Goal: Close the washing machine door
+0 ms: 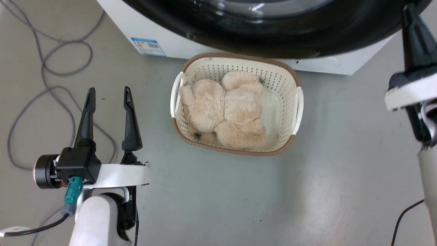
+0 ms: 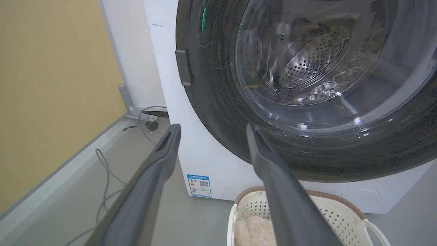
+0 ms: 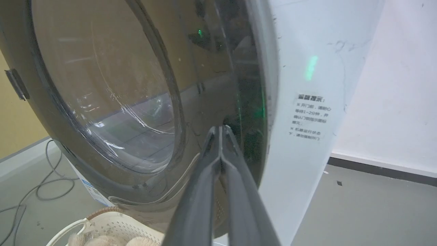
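Beige plush toy (image 1: pixel 225 109) held in cream perforated basket (image 1: pixel 239 56), set on grey floor (image 1: pixel 239 198) near white washing machine (image 1: pixel 160 34), left tool (image 1: pixel 109 89) spread, empty, right tool (image 3: pixel 221 128) pinched together beside black-rimmed glass door (image 2: pixel 218 102).

Basket (image 1: pixel 211 68) on the floor (image 1: pixel 239 205) before the washing machine (image 1: pixel 177 44).
A plush toy (image 1: pixel 225 109) lies in it, below the washing machine door (image 1: pixel 273 30); cables (image 1: pixel 44 68) lie left, beside the left end effector (image 1: pixel 109 90).

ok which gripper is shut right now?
The right gripper: its two fingers are pressed together, tips by the black rim of the washing machine door. The left gripper has its fingers spread apart, holding nothing.
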